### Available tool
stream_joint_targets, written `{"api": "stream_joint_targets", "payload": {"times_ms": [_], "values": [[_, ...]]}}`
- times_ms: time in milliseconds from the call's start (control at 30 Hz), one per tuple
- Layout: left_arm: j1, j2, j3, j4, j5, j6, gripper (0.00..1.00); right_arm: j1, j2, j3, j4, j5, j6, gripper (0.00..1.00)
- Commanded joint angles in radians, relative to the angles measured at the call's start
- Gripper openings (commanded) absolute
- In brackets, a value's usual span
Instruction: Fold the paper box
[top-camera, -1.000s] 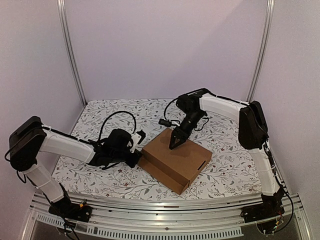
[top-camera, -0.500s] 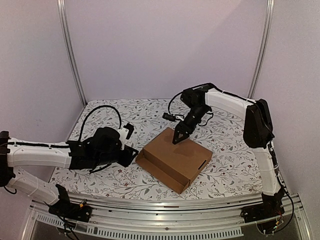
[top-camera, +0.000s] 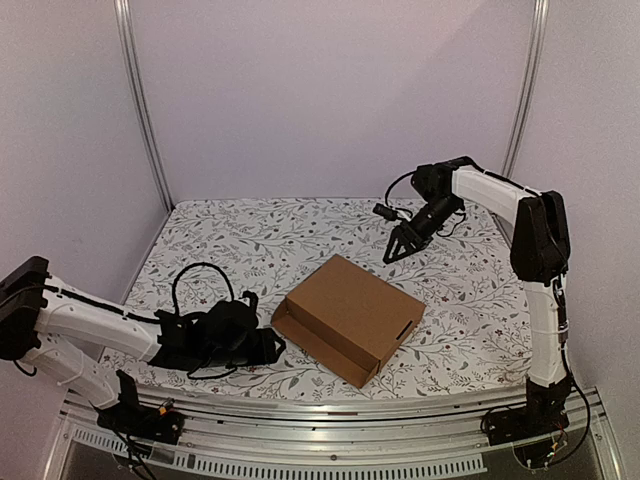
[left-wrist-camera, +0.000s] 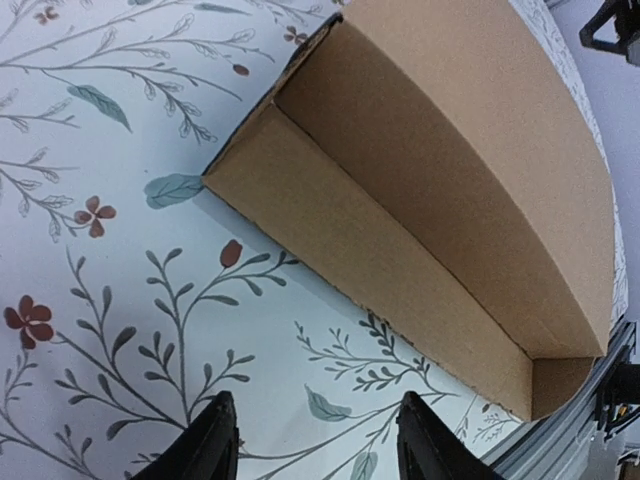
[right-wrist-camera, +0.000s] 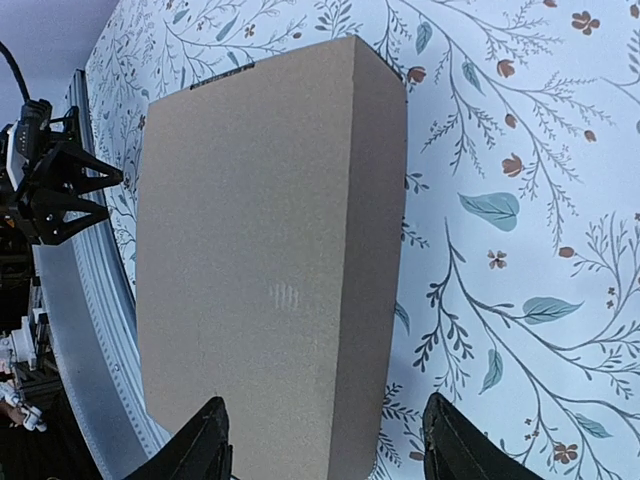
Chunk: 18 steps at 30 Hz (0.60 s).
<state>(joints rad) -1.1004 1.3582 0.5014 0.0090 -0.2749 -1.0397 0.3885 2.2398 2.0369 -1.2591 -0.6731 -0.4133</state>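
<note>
The paper box (top-camera: 350, 318) is plain brown cardboard and lies folded with its lid down in the middle of the floral table. A lower front wall runs along its near-left side (left-wrist-camera: 380, 260). My left gripper (top-camera: 272, 346) hovers low just left of that side, open and empty. In the left wrist view the box (left-wrist-camera: 450, 170) fills the upper right, ahead of the left gripper (left-wrist-camera: 318, 442). My right gripper (top-camera: 393, 254) hangs open behind and to the right of the box, apart from it. The right wrist view looks down on the box lid (right-wrist-camera: 260, 250), with the right gripper (right-wrist-camera: 328, 445) holding nothing.
An aluminium rail (top-camera: 330, 410) runs along the table's near edge, close to the box's near corner. Two metal frame posts (top-camera: 140, 110) (top-camera: 525, 90) stand at the back corners before pale walls. The floral cloth (top-camera: 250, 235) covers the table.
The left gripper has opened and drawn back low toward the near left of the box. The right gripper has lifted off the lid and moved away to the back right, opening wider.
</note>
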Motion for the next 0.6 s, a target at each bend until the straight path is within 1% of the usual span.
{"api": "stream_joint_targets", "payload": {"times_ms": [0,133,267,367,567], "values": [[-0.050,0.059,-0.004,0.200,-0.065,-0.226,0.57,0.014,0.034,-0.045,-0.014,-0.045,-0.020,0.65],[-0.059,0.158,0.054,0.212,-0.079,-0.264,0.59,0.014,0.063,-0.054,-0.027,-0.060,-0.027,0.65],[-0.053,0.235,0.073,0.246,-0.064,-0.271,0.61,0.014,0.070,-0.081,-0.019,-0.091,-0.023,0.65],[-0.042,0.276,0.083,0.314,-0.036,-0.241,0.61,0.014,0.077,-0.098,-0.021,-0.111,-0.022,0.65],[-0.038,0.347,0.068,0.544,0.008,-0.142,0.62,0.015,0.104,-0.119,-0.029,-0.170,-0.019,0.64]]}}
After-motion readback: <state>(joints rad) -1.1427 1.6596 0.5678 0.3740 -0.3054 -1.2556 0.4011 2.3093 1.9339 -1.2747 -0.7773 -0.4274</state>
